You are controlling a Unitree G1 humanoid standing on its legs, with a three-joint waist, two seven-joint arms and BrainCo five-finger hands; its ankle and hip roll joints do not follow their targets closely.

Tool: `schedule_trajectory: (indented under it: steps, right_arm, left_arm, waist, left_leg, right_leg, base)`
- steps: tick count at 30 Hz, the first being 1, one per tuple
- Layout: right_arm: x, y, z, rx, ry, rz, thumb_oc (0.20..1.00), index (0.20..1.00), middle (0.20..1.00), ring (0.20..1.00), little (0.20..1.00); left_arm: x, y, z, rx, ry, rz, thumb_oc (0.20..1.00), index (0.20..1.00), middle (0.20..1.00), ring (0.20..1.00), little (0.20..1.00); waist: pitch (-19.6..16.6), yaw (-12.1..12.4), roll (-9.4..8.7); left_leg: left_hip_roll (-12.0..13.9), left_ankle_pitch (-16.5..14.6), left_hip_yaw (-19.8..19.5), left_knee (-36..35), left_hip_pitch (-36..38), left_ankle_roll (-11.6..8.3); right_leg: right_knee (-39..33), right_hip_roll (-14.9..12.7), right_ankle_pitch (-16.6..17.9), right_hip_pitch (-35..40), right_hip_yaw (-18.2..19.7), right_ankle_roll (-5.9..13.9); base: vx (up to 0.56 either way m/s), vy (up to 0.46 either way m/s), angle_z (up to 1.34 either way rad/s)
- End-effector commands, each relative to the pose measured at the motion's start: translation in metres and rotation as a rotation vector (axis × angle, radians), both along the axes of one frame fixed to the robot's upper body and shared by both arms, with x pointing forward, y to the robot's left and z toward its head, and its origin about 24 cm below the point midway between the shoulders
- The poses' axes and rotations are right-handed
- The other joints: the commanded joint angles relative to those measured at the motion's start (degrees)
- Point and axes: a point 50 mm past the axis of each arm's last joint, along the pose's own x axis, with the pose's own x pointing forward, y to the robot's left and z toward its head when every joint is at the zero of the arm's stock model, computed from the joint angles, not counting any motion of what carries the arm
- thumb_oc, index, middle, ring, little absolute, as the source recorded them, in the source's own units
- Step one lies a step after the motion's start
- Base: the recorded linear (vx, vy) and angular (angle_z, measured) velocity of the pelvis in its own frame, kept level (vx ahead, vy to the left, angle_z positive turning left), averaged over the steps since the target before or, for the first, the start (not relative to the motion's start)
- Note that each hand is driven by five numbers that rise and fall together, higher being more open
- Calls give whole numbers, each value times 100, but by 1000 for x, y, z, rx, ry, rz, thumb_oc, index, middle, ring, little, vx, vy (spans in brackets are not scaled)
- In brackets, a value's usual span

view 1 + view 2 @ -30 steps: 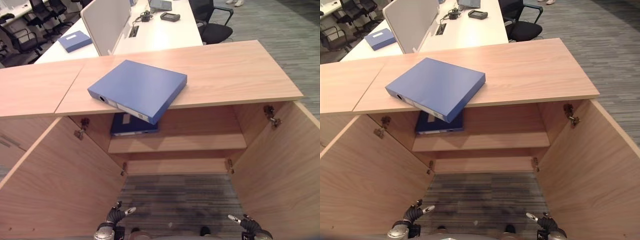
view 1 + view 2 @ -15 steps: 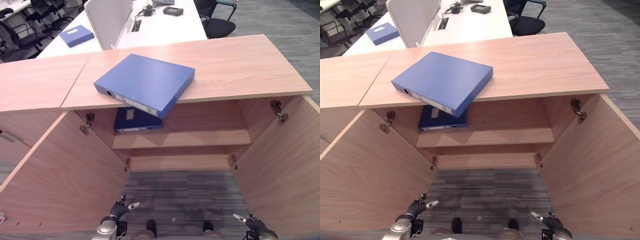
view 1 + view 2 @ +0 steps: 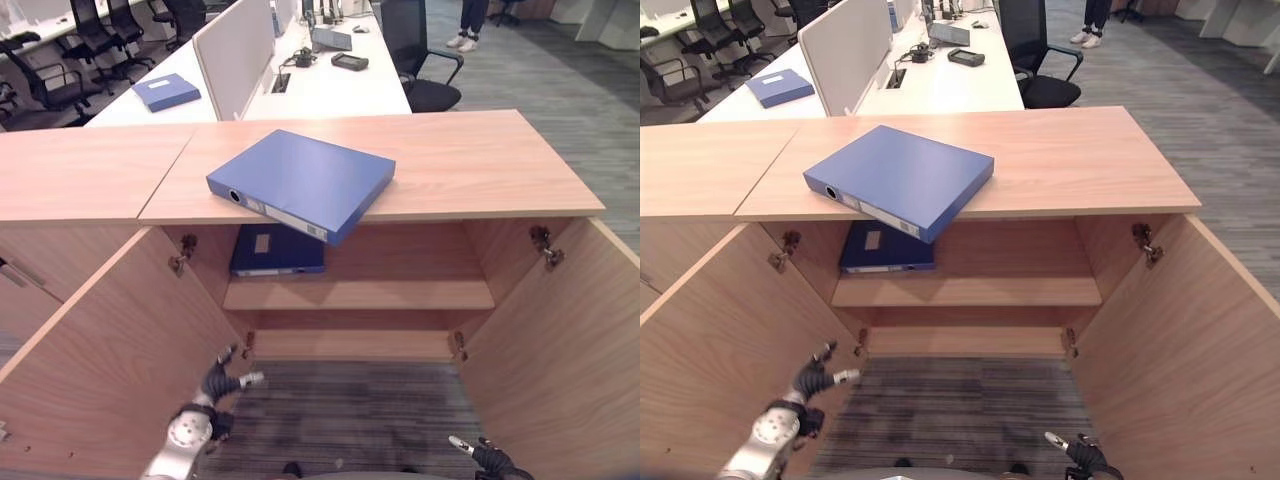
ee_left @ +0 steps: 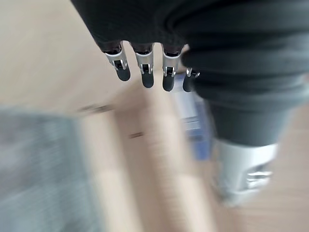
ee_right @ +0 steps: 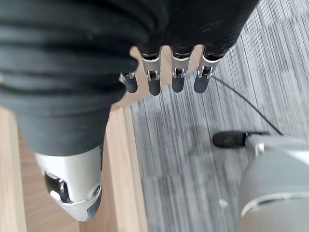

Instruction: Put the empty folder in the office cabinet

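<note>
Cabinet top (image 3: 480, 160): folder (image 3: 300, 182), well above fingers (image 3: 228, 352).

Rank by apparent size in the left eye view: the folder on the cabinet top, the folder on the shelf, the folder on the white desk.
1. Folder on the cabinet top
2. Folder on the shelf, partly hidden
3. Folder on the white desk, farther away, so true size is unsure

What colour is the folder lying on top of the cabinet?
Blue; the folder shows best in the left eye view.
</note>
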Motion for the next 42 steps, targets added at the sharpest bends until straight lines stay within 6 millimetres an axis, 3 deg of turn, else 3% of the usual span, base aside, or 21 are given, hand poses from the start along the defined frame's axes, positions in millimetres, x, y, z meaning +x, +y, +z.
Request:
schedule_trajectory:
  steps: [1, 3, 5, 8, 10, 19, 23, 42]
  right_arm:
    - [27, 1, 7, -36, -91, 8, 1000, 1000, 1000, 1000, 1000]
    - [20, 6, 4, -32, -74, 10, 1000, 1000, 1000, 1000, 1000]
    - [18, 7, 3, -31, -68, 11, 1000, 1000, 1000, 1000, 1000]
    - [12, 15, -2, -2, -42, 27, 1000, 1000, 1000, 1000, 1000]
    - [12, 16, -2, 1, -38, 41, 1000, 1000, 1000, 1000, 1000]
    - [7, 14, -3, -6, -22, 60, 1000, 1000, 1000, 1000, 1000]
    - [7, 12, -2, -14, -19, 65, 1000, 1000, 1000, 1000, 1000]
    - [7, 3, 0, -55, -4, 44, 1000, 1000, 1000, 1000, 1000]
  left_arm:
    - [25, 20, 34, 253, -228, 51, 1000, 1000, 1000, 1000, 1000]
    - [31, 20, 64, 382, -395, 41, 1000, 1000, 1000, 1000, 1000]
    - [34, 20, 73, 438, -440, 30, 1000, 1000, 1000, 1000, 1000]
    - [47, 20, 130, 724, -666, -59, 1000, 1000, 1000, 1000, 1000]
    - [54, 17, 150, 817, -746, -100, 1000, 1000, 1000, 1000, 1000]
    - [69, -2, 201, 1030, -949, -238, 1000, 1000, 1000, 1000, 1000]
    - [77, -13, 210, 1081, -984, -308, 1000, 1000, 1000, 1000, 1000]
    - [115, -47, 194, 1115, -916, -447, 1000, 1000, 1000, 1000, 1000]
  waist:
    - [259, 60, -54]
    - [240, 65, -94]
    - [230, 58, -97]
    - [201, 40, -111]
    - [183, 20, -105]
    - [117, -102, -26]
    - [113, -169, 20]
    - [87, -453, 128]
  left_leg:
    - [-10, -505, -163, 67, 105, -123]
    - [-4, -476, -136, 67, 95, -131]
    - [-4, -487, -126, 67, 105, -134]
    - [-4, -528, -105, 67, 140, -150]
    - [5, -604, -100, 67, 177, -160]
    - [14, -636, -29, 67, 245, -175]
    - [12, -637, -11, 67, 261, -178]
    - [20, -658, 135, 67, 301, -155]
  right_leg:
    - [82, 162, -544, 253, -41, 117]
    - [72, 158, -497, 239, -42, 124]
    - [66, 161, -498, 243, -39, 127]
    - [55, 171, -508, 263, -12, 146]
    - [56, 179, -567, 291, 1, 160]
    - [52, 179, -568, 310, 35, 188]
    - [52, 185, -556, 309, 55, 199]
    - [51, 190, -552, 262, 182, 241]
  base:
    - [0, 0, 0]
    - [7, -8, 2]
    - [6, -5, -2]
    - [7, -8, -1]
    - [46, -5, -1]
    - [7, 5, -7]
    - [0, 0, 0]
    - [1, 5, -4]
